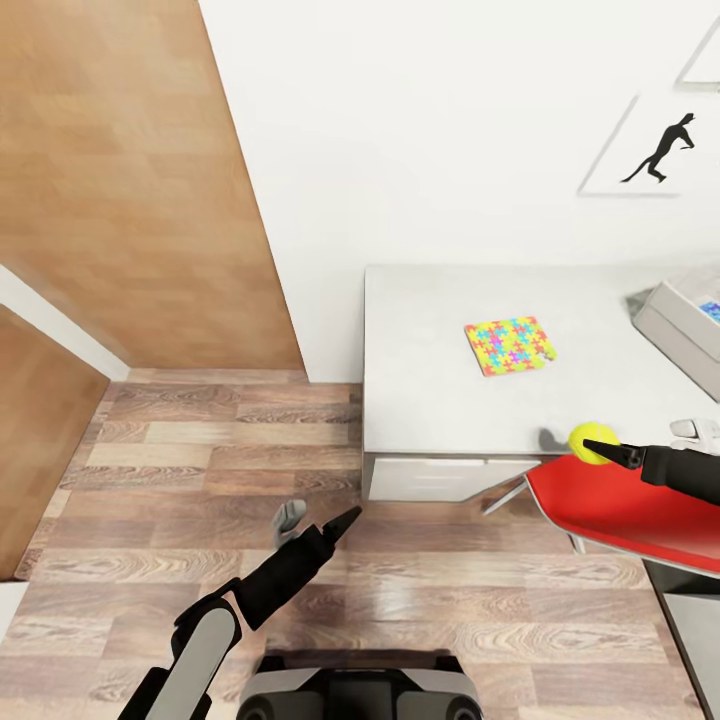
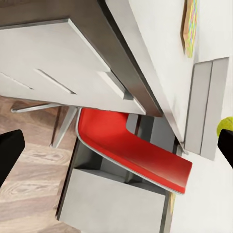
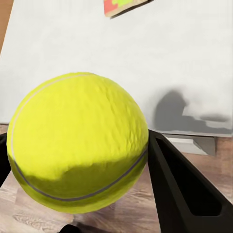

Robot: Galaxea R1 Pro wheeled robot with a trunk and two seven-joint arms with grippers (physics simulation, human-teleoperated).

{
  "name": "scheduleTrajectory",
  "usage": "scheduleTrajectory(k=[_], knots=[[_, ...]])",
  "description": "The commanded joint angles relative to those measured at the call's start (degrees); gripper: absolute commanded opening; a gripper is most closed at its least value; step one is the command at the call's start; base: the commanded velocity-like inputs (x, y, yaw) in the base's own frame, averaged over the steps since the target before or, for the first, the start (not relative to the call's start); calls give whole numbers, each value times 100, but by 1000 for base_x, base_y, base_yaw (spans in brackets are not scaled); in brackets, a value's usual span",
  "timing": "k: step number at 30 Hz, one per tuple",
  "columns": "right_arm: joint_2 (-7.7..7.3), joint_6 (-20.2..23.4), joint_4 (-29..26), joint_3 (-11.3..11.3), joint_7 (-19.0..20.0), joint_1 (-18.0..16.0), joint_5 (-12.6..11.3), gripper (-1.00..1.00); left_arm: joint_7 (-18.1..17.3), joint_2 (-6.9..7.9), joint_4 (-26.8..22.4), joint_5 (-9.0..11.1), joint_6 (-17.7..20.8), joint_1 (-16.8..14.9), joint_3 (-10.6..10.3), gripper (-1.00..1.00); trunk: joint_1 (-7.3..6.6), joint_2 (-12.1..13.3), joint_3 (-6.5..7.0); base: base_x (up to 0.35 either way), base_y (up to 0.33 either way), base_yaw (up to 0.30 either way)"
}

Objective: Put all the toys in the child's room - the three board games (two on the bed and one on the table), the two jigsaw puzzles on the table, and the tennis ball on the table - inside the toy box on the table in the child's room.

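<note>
Your right gripper (image 1: 606, 452) has its dark fingers (image 3: 184, 194) closed on the tennis ball (image 1: 592, 443), a fuzzy yellow-green sphere with a pale curved seam. In the right wrist view the ball (image 3: 77, 141) sits between the two black fingers and casts a soft shadow on the surface below. The ball is held at the front edge of the surface (image 1: 430, 400), a smooth light grey desk top, above the glossy red seat of a chair (image 1: 620, 510) tucked partly under it.

One jigsaw puzzle (image 1: 509, 345), a thin flat square of interlocking yellow, blue, pink and orange pieces, lies flat in the middle of the surface, well apart from the ball. The grey toy box (image 1: 675, 325) with its stepped rim sits at the far right; something blue shows inside it.

Your right arm reaches in from the right, roughly level. Your left arm angles forward and up over the wood-plank floor (image 1: 200, 470), left of the desk, and its gripper (image 1: 320, 525) holds nothing, fingers spread apart.

A white drawer front (image 1: 440, 478) faces you under the desk edge. A black athlete silhouette picture (image 1: 655, 150) hangs on the white wall.
</note>
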Motion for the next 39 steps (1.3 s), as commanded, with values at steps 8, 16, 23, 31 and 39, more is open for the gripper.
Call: scheduleTrajectory(k=[8, 16, 23, 31, 39], knots=[[-1, 65, -4, -12, 70, -6, 52, -100, -1, -2, -1, 33, 33, -2, 5, 100, 3, -9, 68, 0, 0, 0], [-7, 54, -4, -13, 65, -6, 53, -100, 1, -2, -3, 33, 33, -3, 5, 100, 3, -9, 142, 0, 0, -1], [-26, 56, -4, -14, 64, -6, 54, -100, 11, -2, -2, 33, 33, -3, 5, 100, 3, -9, 207, 0, 0, -31], [-26, 38, -4, -16, 69, -6, 54, -100, 36, -2, -6, 31, 25, -2, 5, 100, 3, -9, 282, 0, 0, -65], [-52, 12, -4, -162, 99, -6, 49, -100, 29, -2, -6, 28, -3, -2, -3, 100, 3, -9, 356, 0, 0, -76]])
